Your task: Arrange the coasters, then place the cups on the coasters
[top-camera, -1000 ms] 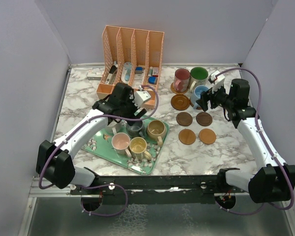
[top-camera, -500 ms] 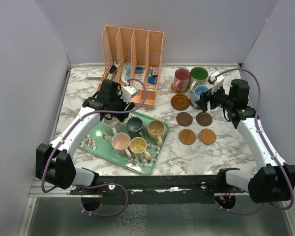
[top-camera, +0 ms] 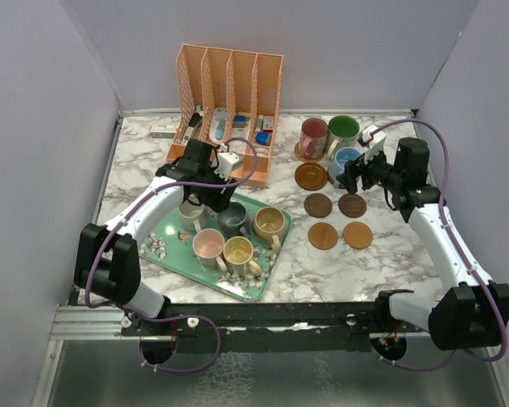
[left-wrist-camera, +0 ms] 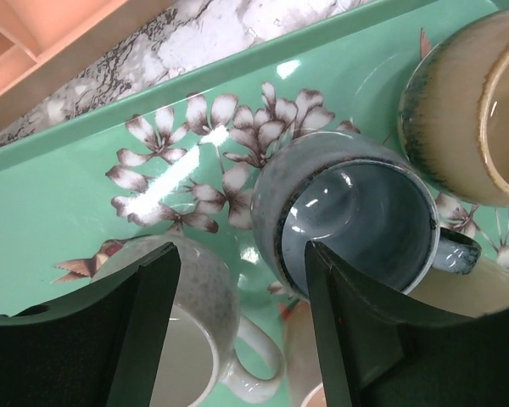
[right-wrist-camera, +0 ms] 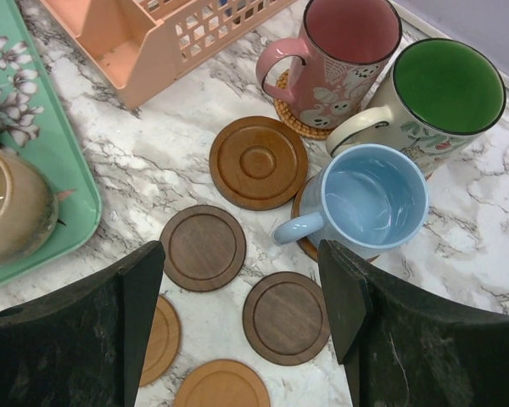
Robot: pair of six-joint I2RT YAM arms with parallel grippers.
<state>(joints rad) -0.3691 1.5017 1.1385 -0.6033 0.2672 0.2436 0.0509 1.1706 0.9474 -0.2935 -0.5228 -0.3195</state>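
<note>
From above, your left end effector (top-camera: pixel 205 197) has swung back and dropped over the rear of the green floral tray (top-camera: pixel 267 287), where five cups wait. The right end effector (top-camera: pixel 350 175) has not moved; it is parked beside the light-blue mug (top-camera: pixel 346 159).

At the left wrist, the jaws have narrowed but stand apart, gripping nothing. One finger (left-wrist-camera: pixel 339 322) sits over the grey-blue mug (left-wrist-camera: pixel 356 216) rim and the other over the cream speckled mug (left-wrist-camera: pixel 195 339). Which cup you mean to pick, I cannot tell.

At the right wrist, the jaws are wide and empty above five bare coasters (right-wrist-camera: pixel 204 248), so those spots await cups.
</note>
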